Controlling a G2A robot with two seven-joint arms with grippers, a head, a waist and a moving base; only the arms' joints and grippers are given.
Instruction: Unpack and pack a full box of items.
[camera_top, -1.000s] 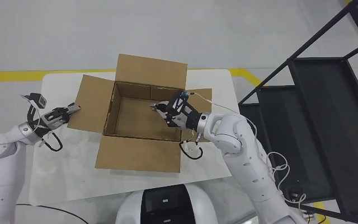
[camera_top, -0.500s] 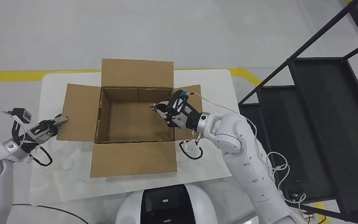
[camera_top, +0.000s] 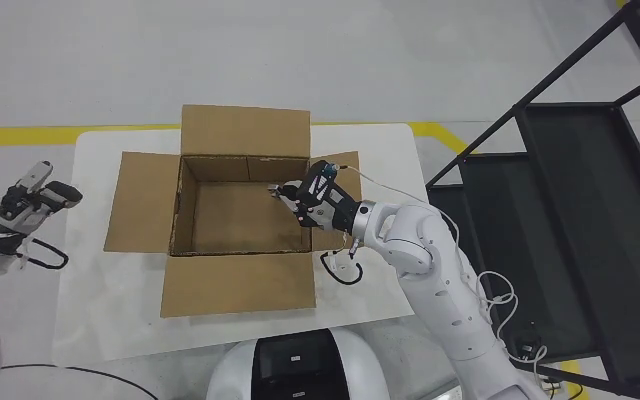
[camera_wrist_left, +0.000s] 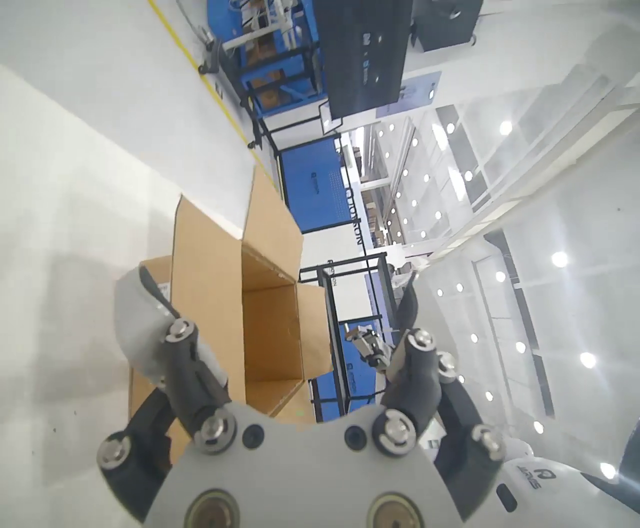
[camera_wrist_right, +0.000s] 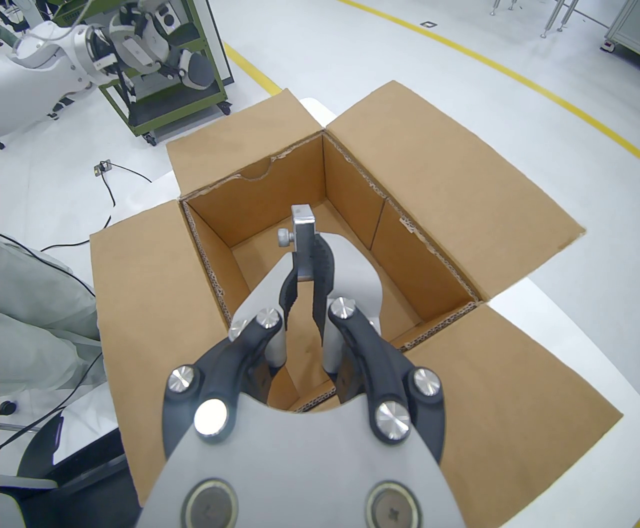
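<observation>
- A brown cardboard box (camera_top: 245, 128) stands open near the middle of the white table (camera_top: 385, 145), closer to its left side.
- All four of the box's flaps are folded outward, and the plain cardboard floor inside is in view.
- The far flap points away from the robot and the near flap lies toward its body. The side flaps spread left and right over the table top.
- The right end effector (camera_wrist_right: 305, 265) hangs over the box's opening, just inside the right-hand wall, with its arm crossing above the right flap.
- Its two black-padded fingers are drawn together to a narrow point, with almost no gap between them.
- A small grey metal block with a round knob (camera_wrist_right: 303, 222) sits at the very tip of those fingers. I cannot tell whether it is a held item or part of the end effector.
- The left end effector (camera_wrist_left: 272, 302) is off the table's left edge, above the pale floor and well apart from the box's left flap.
- Its fingers are spread wide with nothing between them, and it faces back toward the box.
- A yellow floor line (camera_top: 60, 133) runs behind the table.
- A black metal stair frame (camera_top: 560, 170) stands to the right of the table.
</observation>
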